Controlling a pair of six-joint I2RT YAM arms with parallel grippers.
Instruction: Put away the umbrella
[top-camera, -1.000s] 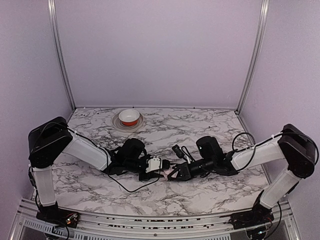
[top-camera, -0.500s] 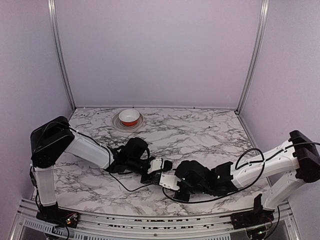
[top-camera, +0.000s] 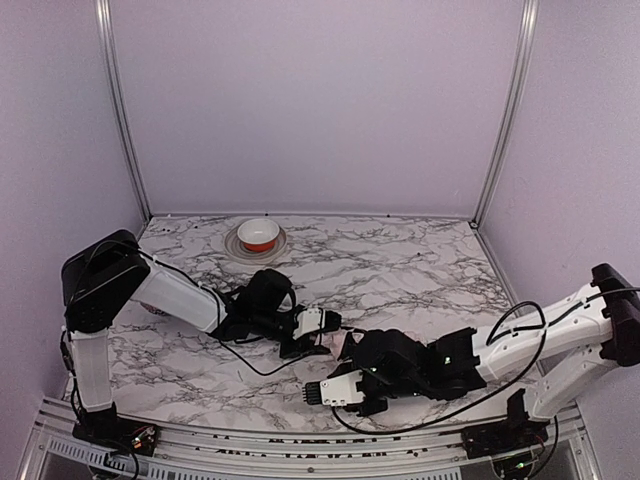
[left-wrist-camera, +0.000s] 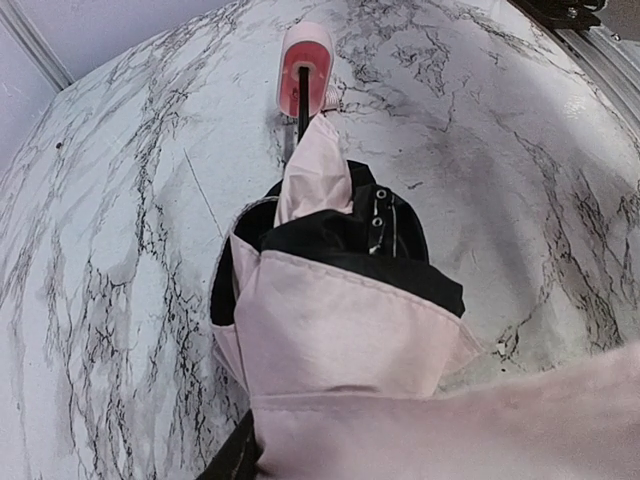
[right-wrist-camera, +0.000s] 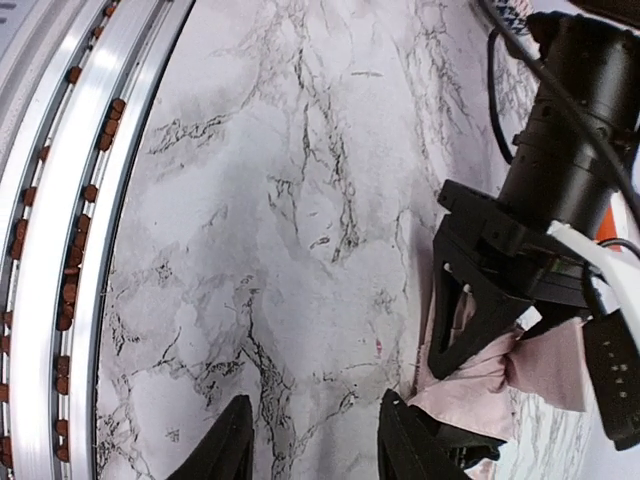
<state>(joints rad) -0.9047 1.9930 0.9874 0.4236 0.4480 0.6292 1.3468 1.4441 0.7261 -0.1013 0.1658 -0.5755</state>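
The umbrella (left-wrist-camera: 340, 320) lies folded on the marble table (top-camera: 400, 270). Its pale pink fabric with black lining fills the left wrist view, with the thin black shaft (left-wrist-camera: 302, 110) and pink handle knob (left-wrist-camera: 305, 70) beyond. Only a small pink patch of the umbrella (top-camera: 346, 345) shows in the top view. My left gripper (top-camera: 333, 333) is shut on the pink fabric (right-wrist-camera: 500, 372); its black fingers (right-wrist-camera: 470, 300) show in the right wrist view. My right gripper (right-wrist-camera: 315, 440) is open and empty over bare marble, just beside the umbrella. In the top view the right gripper (top-camera: 318, 392) lies low near the front edge.
A white and red bowl (top-camera: 259, 234) sits on a plate (top-camera: 236, 247) at the back left. A black cable (top-camera: 250, 368) loops on the table under the left arm. The metal rail (right-wrist-camera: 60, 250) of the near edge runs close beside my right gripper.
My right arm has swung away from the umbrella and toward the near edge, staying low over the table. My left gripper has hardly moved, still holding the umbrella.
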